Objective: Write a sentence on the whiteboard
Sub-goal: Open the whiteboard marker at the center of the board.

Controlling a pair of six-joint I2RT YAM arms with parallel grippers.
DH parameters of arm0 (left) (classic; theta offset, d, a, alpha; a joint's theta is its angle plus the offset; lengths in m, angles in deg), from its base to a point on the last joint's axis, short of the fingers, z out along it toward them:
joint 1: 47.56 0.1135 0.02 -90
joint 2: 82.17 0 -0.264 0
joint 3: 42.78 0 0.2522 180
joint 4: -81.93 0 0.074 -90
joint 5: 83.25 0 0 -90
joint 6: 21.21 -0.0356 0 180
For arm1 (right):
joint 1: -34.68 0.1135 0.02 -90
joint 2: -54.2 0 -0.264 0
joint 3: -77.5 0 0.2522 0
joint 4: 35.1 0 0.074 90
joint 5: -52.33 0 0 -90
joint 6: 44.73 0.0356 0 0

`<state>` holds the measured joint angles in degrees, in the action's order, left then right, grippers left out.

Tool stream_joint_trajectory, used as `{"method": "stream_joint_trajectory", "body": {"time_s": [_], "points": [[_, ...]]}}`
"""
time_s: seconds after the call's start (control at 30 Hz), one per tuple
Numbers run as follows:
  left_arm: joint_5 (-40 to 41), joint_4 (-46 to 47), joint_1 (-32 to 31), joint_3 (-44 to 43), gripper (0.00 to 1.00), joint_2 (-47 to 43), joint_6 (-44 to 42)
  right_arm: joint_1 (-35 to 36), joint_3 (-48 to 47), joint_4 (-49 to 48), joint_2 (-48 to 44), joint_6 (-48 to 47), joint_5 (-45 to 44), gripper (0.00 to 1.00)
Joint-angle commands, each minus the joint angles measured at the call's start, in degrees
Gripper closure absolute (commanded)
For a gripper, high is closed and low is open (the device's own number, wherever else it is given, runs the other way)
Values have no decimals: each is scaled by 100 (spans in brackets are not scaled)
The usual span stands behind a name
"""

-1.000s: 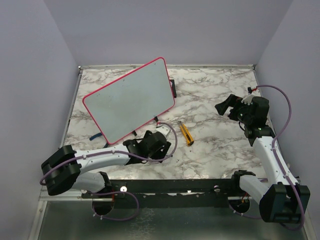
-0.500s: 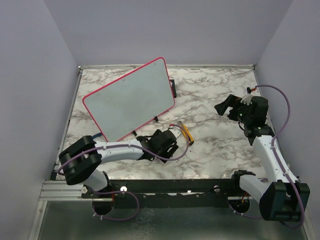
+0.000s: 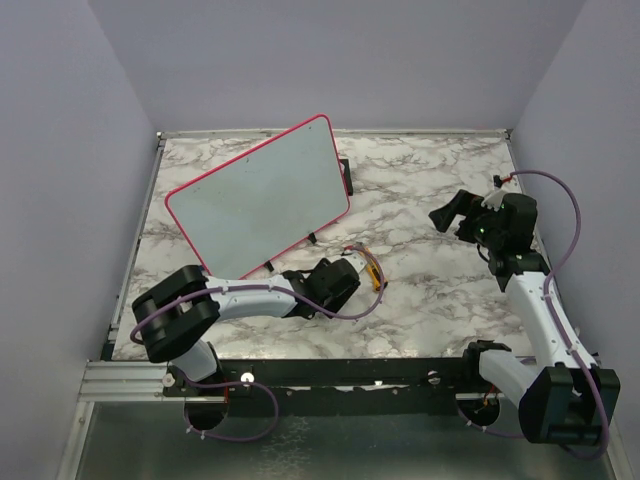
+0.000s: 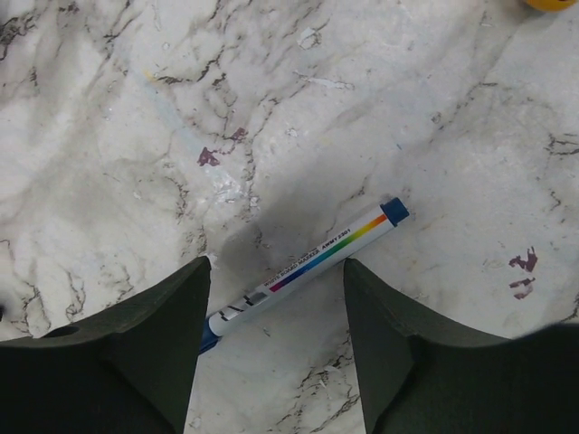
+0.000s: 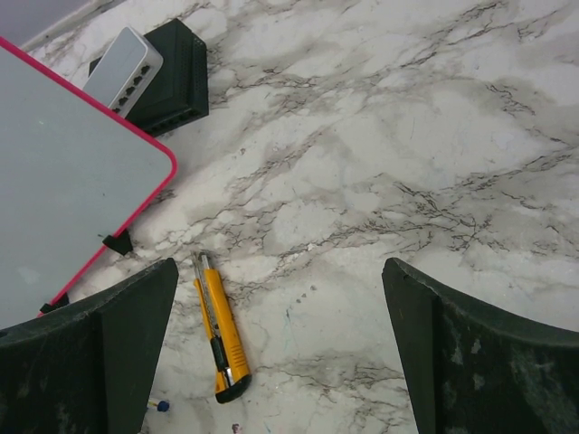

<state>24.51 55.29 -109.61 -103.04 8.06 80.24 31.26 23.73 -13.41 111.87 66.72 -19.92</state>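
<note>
The whiteboard [image 3: 255,200] stands tilted at the back left, a pale board with a red-pink frame, and its corner also shows in the right wrist view [image 5: 72,190]. No sentence shows on it. A white marker [image 4: 312,262] with blue ends lies flat on the marble. My left gripper [image 4: 276,267] hovers low over it, open, one finger on each side and neither pressing it. In the top view the left gripper [image 3: 345,272] sits right of the board's near corner. My right gripper [image 3: 450,212] hangs wide open at the right, holding nothing.
A yellow utility knife [image 5: 217,330] lies just right of the left gripper, also seen from above as the knife [image 3: 373,268]. A small grey block on a black tray [image 5: 136,68] stands behind the board. Walls close in the marble table [image 3: 430,300] on three sides.
My left arm has shifted only a little, staying near the marker beside the knife, and its jaws have narrowed somewhat. The right arm has stayed still.
</note>
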Motion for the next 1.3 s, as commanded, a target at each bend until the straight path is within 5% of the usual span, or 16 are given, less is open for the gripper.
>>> {"method": "stream_joint_trajectory", "body": {"time_s": [0.0, 0.33, 0.63, 0.77, 0.87, 0.93, 1.27], "points": [[685, 127, -32, -72, 42, 132, 360, 17, -111, 229, -107, -61, 99, 1], [1492, 258, 258, -530, 59, 788, 959, 21, -105, 456, -423, -1, 177, 1], [1466, 330, 632, -858, 64, 1183, 1237, 17, -93, 627, -627, 21, 169, 1], [1232, 330, 628, -803, 57, 856, 1242, 17, -90, 669, -656, 31, 190, 1], [884, 327, 632, -626, 34, 347, 1216, 17, -99, 675, -661, 50, 237, 1], [646, 287, 652, -449, 28, -40, 1218, 17, -107, 676, -663, 59, 263, 1], [-173, -741, 1028, 200, 42, -1122, 1326, 17, -63, 597, -648, 94, 379, 2]]}}
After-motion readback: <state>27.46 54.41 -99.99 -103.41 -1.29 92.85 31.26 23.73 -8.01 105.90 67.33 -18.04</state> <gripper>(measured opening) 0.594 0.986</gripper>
